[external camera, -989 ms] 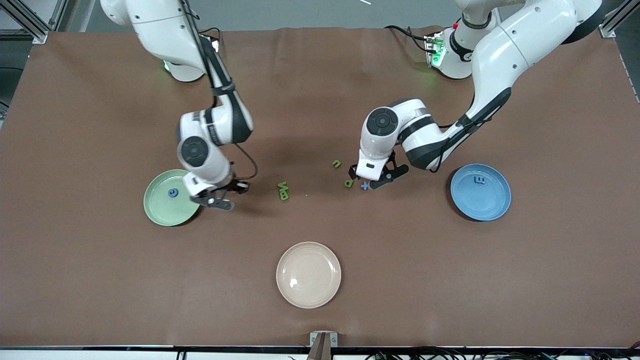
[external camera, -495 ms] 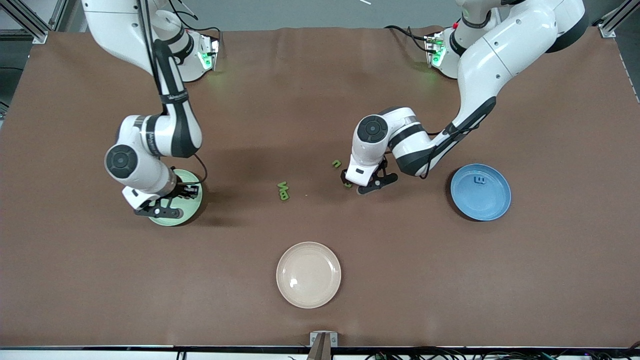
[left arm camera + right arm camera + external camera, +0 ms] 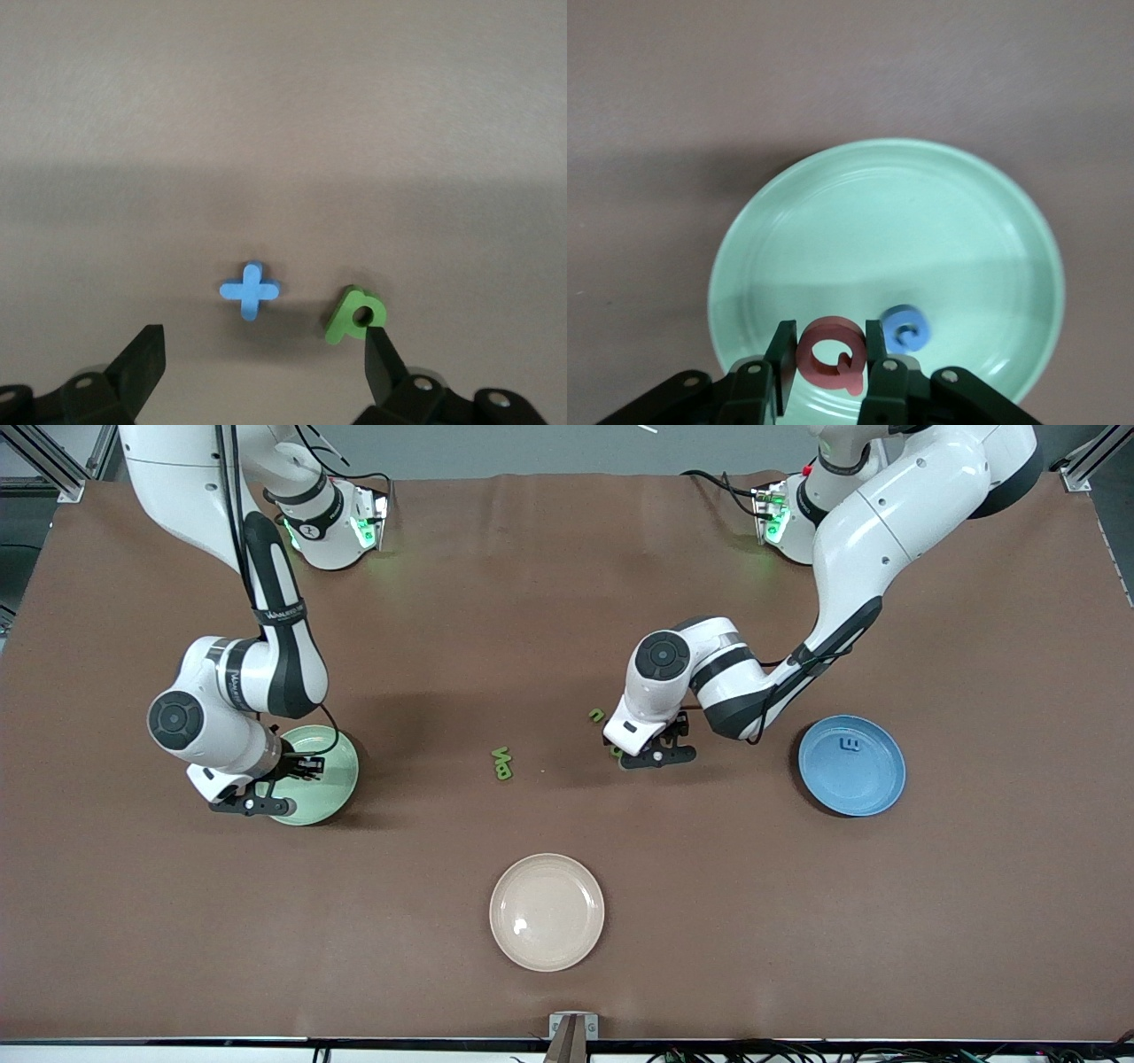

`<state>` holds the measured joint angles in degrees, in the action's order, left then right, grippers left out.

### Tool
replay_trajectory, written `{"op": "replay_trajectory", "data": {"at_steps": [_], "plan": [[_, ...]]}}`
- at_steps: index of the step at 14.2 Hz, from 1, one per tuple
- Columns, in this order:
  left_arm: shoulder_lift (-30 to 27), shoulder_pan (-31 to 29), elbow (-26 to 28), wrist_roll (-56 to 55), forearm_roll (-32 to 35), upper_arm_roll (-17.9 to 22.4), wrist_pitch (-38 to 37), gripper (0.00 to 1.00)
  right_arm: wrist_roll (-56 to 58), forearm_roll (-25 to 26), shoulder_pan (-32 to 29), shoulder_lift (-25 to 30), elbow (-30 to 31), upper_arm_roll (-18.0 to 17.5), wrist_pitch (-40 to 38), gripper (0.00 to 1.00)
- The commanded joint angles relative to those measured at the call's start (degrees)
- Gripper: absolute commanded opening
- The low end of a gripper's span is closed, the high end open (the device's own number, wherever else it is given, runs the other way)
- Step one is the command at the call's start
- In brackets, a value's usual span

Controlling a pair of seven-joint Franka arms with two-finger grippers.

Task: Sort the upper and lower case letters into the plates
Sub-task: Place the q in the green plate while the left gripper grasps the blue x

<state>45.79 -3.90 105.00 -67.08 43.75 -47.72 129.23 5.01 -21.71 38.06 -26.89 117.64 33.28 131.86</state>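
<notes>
Progress approx. halfway: blue letter lies in mint plate, another in blue plate. Right gripper, over mint plate, is clamped on red letter. Left gripper, spread wide w/ nothing held, is low over blue cross & green letter; more green letters wait mid-table.

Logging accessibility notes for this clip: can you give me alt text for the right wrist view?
The right gripper is shut on a pink-red letter, holding it over the pale mint green plate. A small blue letter lies in the plate beside it, and the plate sits on a brown table.
</notes>
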Motion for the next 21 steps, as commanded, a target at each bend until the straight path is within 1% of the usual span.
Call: {"op": "replay_trajectory", "data": {"at_steps": [1,4,5,7,8,9,10,11,13,14,16,18,21], "plan": [[-0.09,0.29,-0.58,5.38,1.51,0.87,0.23,0.99,1.06,-4.65,0.52,-1.4,1.01,-0.76,1.12,0.02],[-0.09,1.87,-1.46,6.44,2.74,3.86,0.32,0.99,1.06,-4.84,0.7,-1.41,2.59,-0.94,2.87,0.02],[0.08,1.96,-1.46,6.44,2.83,4.04,0.32,0.99,1.06,-4.84,0.7,-1.41,3.29,-1.2,4.36,0.02],[0.26,2.05,-1.55,6.44,2.83,4.13,0.5,0.99,1.06,-4.84,0.7,-1.49,3.83,-1.2,4.81,0.03],[0.78,2.05,-1.81,6.44,2.83,4.13,0.5,0.99,1.06,-4.84,0.7,-1.49,3.83,-1.2,4.81,0.13],[0.96,1.96,-1.9,6.35,2.83,4.13,1.02,0.98,1.06,-4.84,0.7,-1.58,3.83,-1.2,4.81,0.53],[1.14,2.05,-1.82,6.18,2.83,4.22,1.81,0.97,1.06,-4.84,0.7,-1.58,3.74,-1.2,4.81,1.0],[1.49,1.96,-1.73,5.92,2.83,4.31,1.99,0.97,1.06,-4.84,0.7,-1.67,3.57,-1.2,4.46,1.0],[1.93,2.05,-1.55,5.48,2.83,4.48,2.43,0.91,1.06,-4.75,1.14,-1.23,2.95,-1.2,3.5,1.0],[1.93,2.05,-1.46,5.3,2.83,4.48,2.52,0.87,0.45,-4.75,1.32,-1.06,1.56,-1.12,2.1,1.0],[2.02,2.05,-1.29,5.21,2.83,4.48,2.52,0.85,-1.13,-4.75,1.49,-0.97,-1.6,-1.12,-2.9,1.0],[2.02,2.05,-1.29,5.03,2.75,4.57,2.43,0.76,-6.91,-4.75,3.76,-1.05,-2.94,-1.12,-4.16,1.0],[1.84,1.96,-1.2,4.07,2.31,4.48,2.43,0.75,-17.02,-4.75,9.21,-1.49,-3.29,-1.12,-2.06,1.0]]}}
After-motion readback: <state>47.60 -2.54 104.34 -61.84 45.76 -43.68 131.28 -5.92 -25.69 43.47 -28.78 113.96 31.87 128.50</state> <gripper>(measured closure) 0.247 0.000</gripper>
